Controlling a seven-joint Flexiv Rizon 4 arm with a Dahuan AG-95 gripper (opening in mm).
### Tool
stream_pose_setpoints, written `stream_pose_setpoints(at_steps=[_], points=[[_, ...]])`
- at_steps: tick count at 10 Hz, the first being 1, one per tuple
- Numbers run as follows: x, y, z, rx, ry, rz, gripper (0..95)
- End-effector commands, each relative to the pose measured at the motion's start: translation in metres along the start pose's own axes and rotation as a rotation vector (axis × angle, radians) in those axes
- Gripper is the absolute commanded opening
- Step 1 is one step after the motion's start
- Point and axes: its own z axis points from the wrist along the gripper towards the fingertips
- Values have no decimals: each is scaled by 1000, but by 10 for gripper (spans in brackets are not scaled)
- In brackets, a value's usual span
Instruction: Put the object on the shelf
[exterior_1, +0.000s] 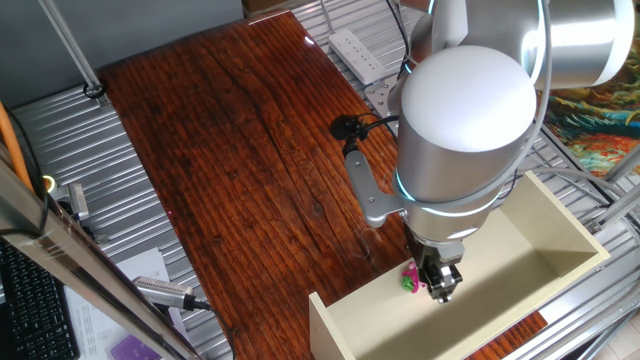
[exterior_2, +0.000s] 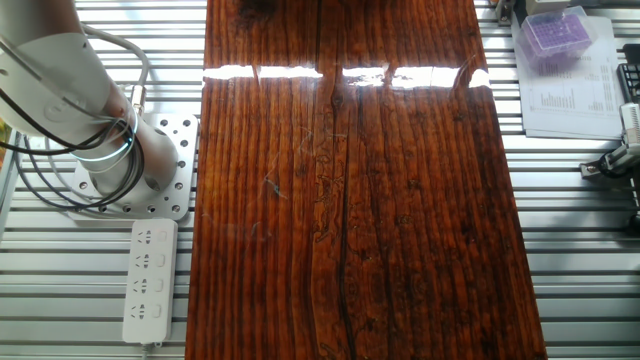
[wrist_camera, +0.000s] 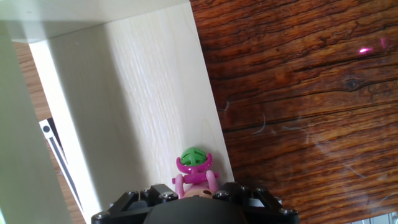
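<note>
The object, a tiny pink toy figure (exterior_1: 410, 280) with a green piece, sits in my gripper (exterior_1: 436, 284), just above the inner face of the shelf (exterior_1: 545, 250), near its front left wall. The shelf is a large cream open box at the table's near right corner. In the hand view the object (wrist_camera: 194, 167) sticks out from between the black jaws of my gripper (wrist_camera: 196, 196), which are shut on its pink body, over a pale panel of the shelf (wrist_camera: 137, 106) close to the panel's edge. The other fixed view shows neither the gripper nor the shelf.
The dark wooden table (exterior_1: 230, 170) lies left of the shelf and also shows in the other fixed view (exterior_2: 350, 200). A white power strip (exterior_1: 357, 55) lies behind the arm. A black clamp (exterior_1: 345, 127) sticks out beside the arm. A purple box (exterior_2: 555, 35) sits off the table.
</note>
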Motion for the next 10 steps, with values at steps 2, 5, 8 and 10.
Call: stream_pose_setpoints(at_steps=[2, 5, 8, 10], points=[[0, 0, 0, 0, -1, -6, 570], [0, 0, 0, -3, -5, -17, 570], [0, 0, 0, -5, -6, -20, 570], [0, 0, 0, -5, -7, -20, 570]])
